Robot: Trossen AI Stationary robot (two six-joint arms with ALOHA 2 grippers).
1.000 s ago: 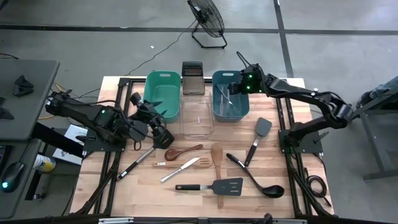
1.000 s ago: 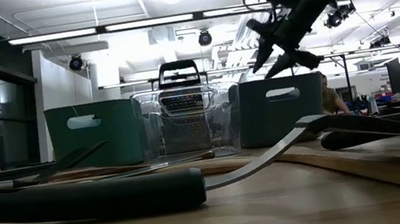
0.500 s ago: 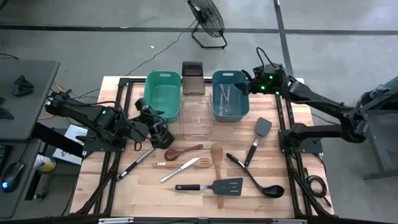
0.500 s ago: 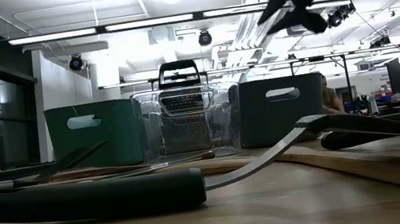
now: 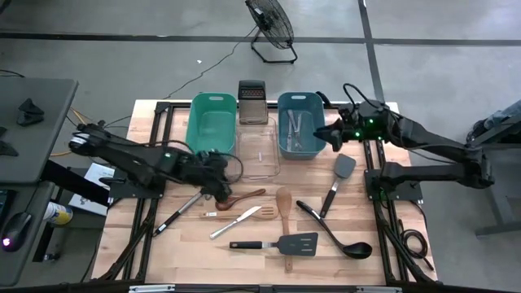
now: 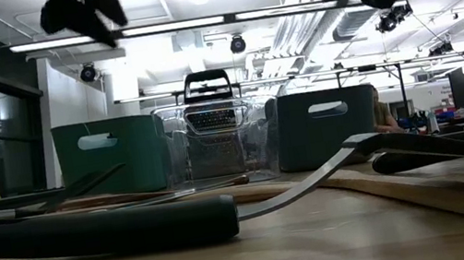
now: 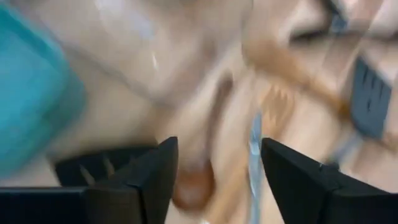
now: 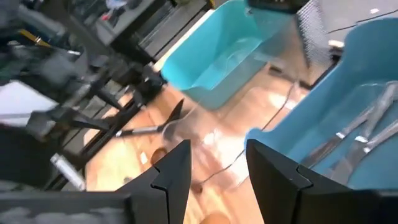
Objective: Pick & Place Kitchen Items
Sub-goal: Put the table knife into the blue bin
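Long-handled utensils lie flat on the wooden table: a wooden spoon [image 5: 242, 197], a metal knife [image 5: 236, 222], a wooden spatula [image 5: 284, 203], a black slotted turner [image 5: 277, 243], a black ladle [image 5: 334, 232], a black turner [image 5: 339, 174] and a dark-handled utensil [image 5: 179, 213]. Silver metal utensils [image 5: 295, 130] lie in the blue tub [image 5: 301, 102]. My left gripper [image 5: 221, 185] is open and empty, high above the wooden spoon's bowl [image 7: 193, 185]. My right gripper [image 5: 332, 138] is open and empty, at the blue tub's right wall, above the black turner's blade.
A teal tub [image 5: 212, 122], a clear tub [image 5: 258, 152] and the blue tub stand in a row at the table's far side. A steel box grater [image 5: 252, 102] stands behind the clear tub. Bare wood shows at the near left corner.
My left gripper has gone toward the table's near and right edges and down, from beside the teal tub to over the wooden spoon's bowl. My right gripper has gone from over the blue tub toward the table's right and near edges, to the tub's right wall.
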